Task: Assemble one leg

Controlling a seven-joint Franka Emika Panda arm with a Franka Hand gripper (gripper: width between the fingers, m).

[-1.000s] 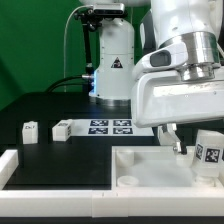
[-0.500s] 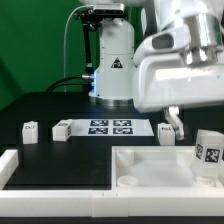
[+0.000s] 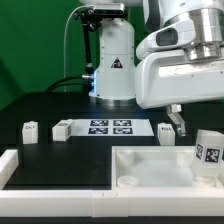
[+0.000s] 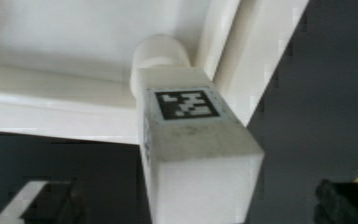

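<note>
Black tabletop (image 3: pixel 60 160), green backdrop (image 3: pixel 30 40): a stubby white plastic leg (image 3: pixel 207 153) with a square marker tag stands upright in the corner of a large white rimmed panel (image 3: pixel 140 160), seemingly fitted; the two-finger gripper (image 3: pixel 176 125) hangs above, jaws spread, empty.

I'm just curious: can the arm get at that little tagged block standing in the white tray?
Probably yes. The block stands upright in the tray, nothing covers it, and the open fingers hang just above and beside it.
</note>
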